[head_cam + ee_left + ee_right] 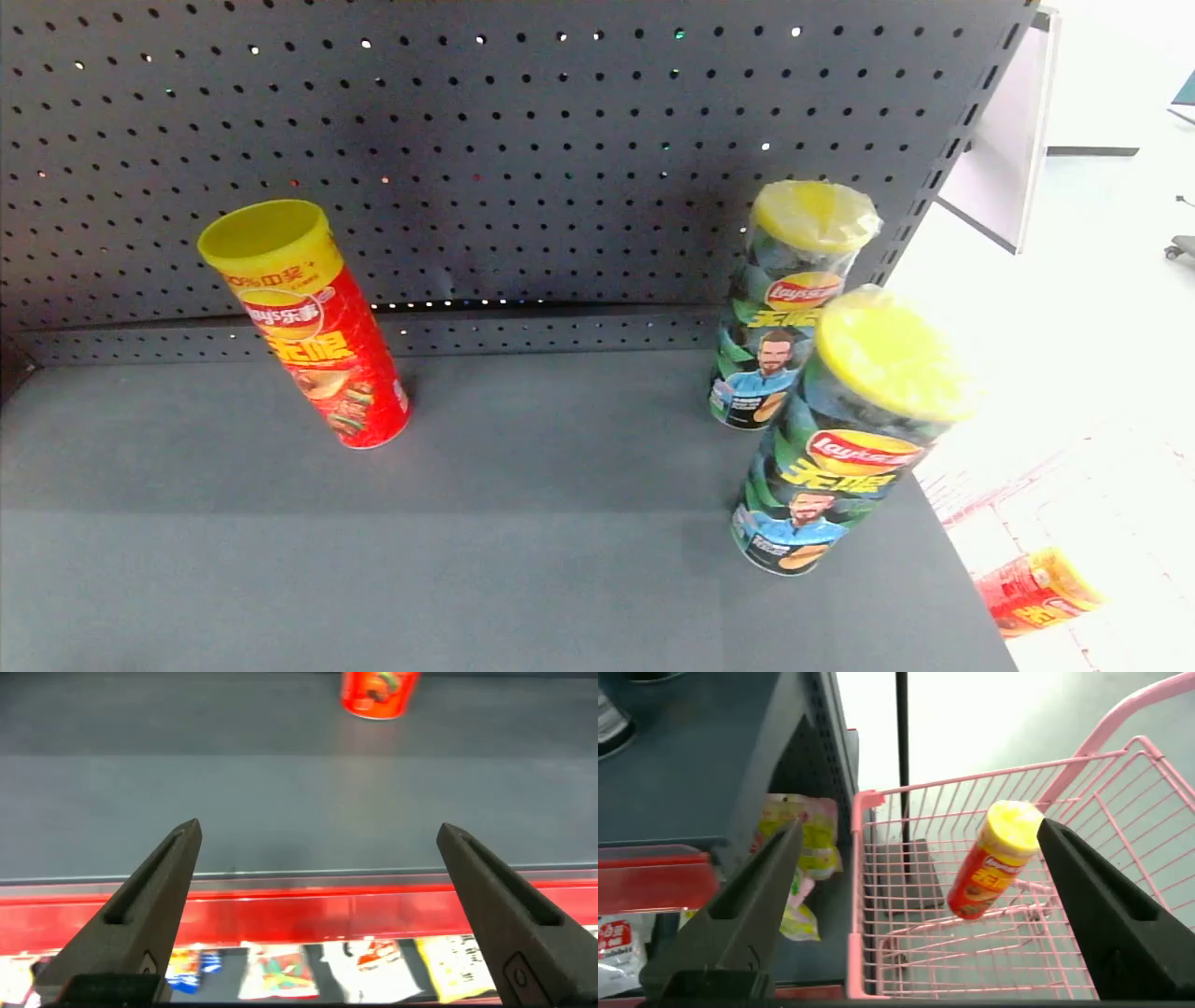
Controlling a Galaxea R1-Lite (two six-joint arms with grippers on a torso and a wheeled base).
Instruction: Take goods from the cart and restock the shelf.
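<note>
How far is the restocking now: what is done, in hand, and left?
Done: the red can, rear dark can and front dark can stand on the shelf. In hand: nothing; the left hand and right hand are open. Left: one carted can, leaning in the pink cart.

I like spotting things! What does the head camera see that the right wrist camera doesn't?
Head only: the standing red can, the pegboard, the green cans' yellow lids. Right wrist only: snack bags, the open right gripper. Both: the dark shelf, the pink cart, probably the cart's red can.
</note>
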